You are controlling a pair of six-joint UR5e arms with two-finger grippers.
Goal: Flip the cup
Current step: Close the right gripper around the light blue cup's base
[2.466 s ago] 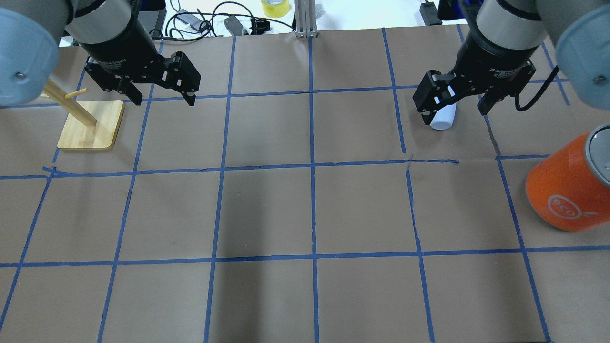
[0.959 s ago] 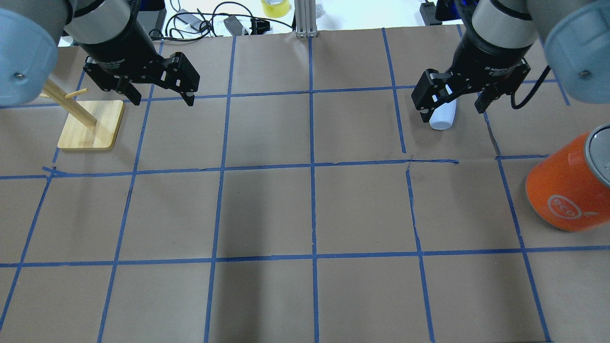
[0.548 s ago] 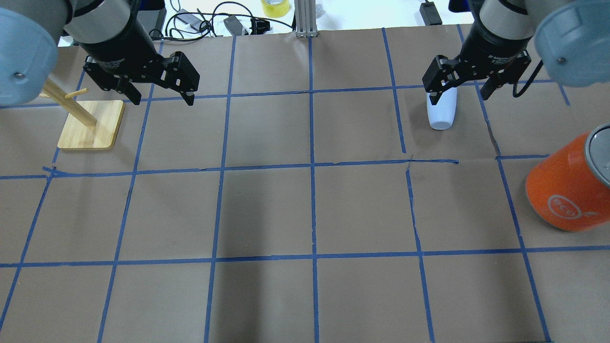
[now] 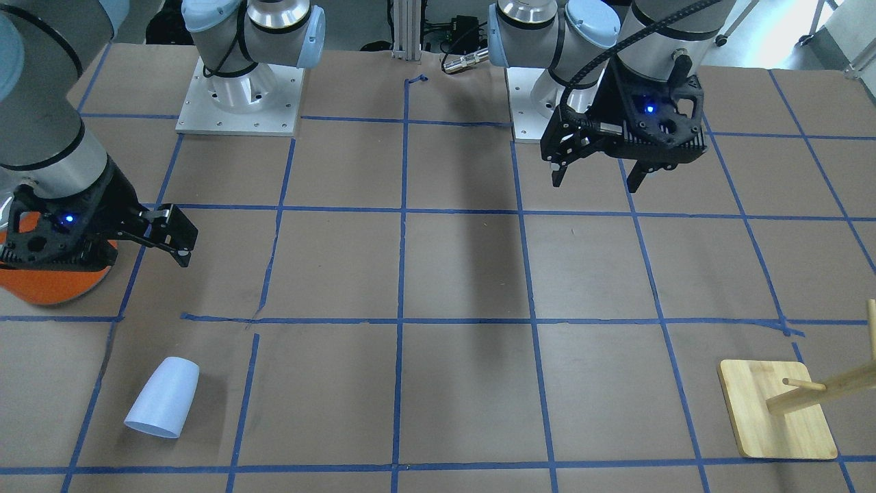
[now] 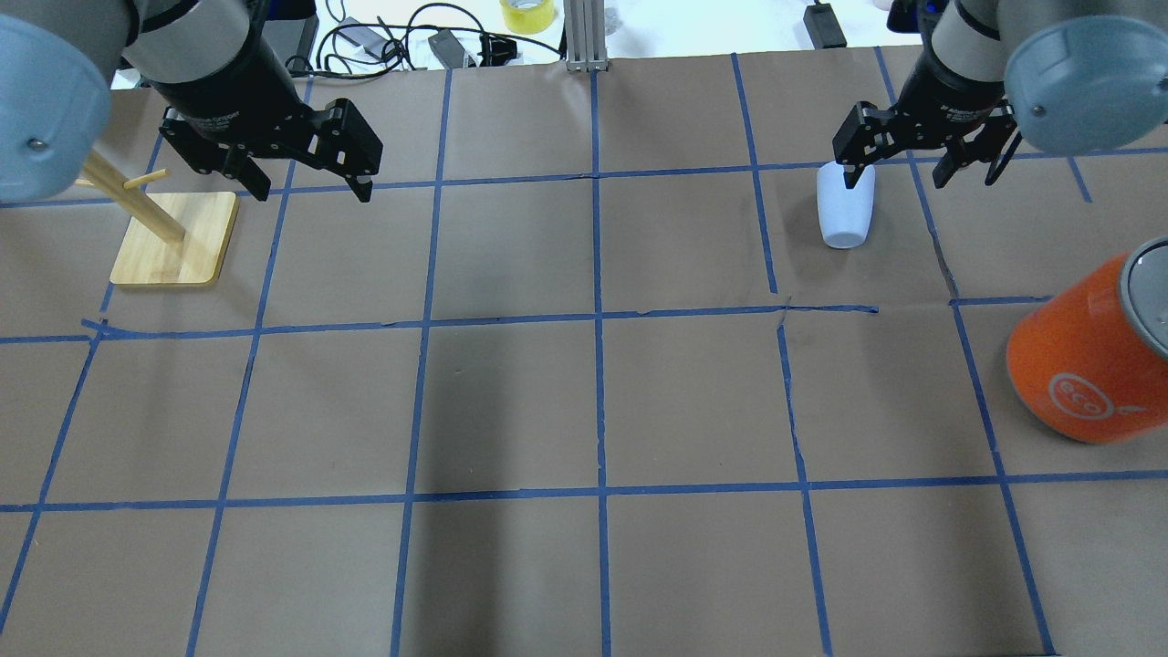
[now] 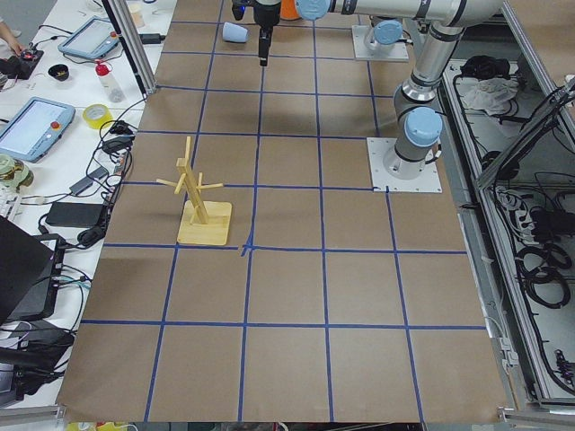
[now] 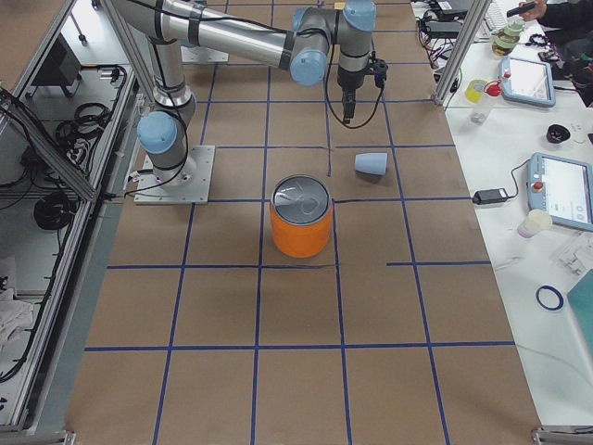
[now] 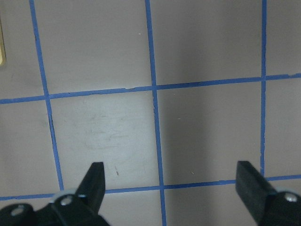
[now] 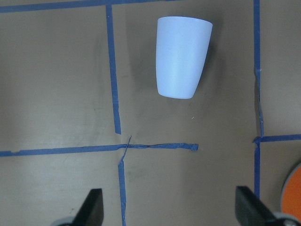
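One table (image 5: pixel 511 401) is covered in brown paper and divided into squares by blue tape (image 5: pixel 598 401). Directions below are read on the overhead view from the table's centre, with 12 o'clock at the far edge.

The left arm (image 5: pixel 210 73) is extended over the 10 o'clock area, and the right arm (image 5: pixel 967 55) over the 2 o'clock area.

An orange can (image 5: pixel 1081 365) with a silver top is stood upright at 3 o'clock. A wooden rack (image 5: pixel 173 239) with a square base and pegs is placed between 9 and 10 o'clock.

The left gripper (image 5: pixel 313 192) is held above the paper at 2 o'clock of the rack. Its jaws are spread wide and nothing is held between them.

The right gripper (image 5: pixel 896 181) is likewise spread wide, and nothing is gripped. It is held above the table, clear of the cup.

The cup (image 5: pixel 845 206) is found at 2 o'clock, lying on its side on the paper. Its wider rim is turned toward 12 o'clock and its narrower base toward 6 o'clock. In the right wrist view the cup is seen at 12 o'clock, apart from both fingertips (image 9: pixel 94 202). The can is located at 4 o'clock of the cup, well apart from it.
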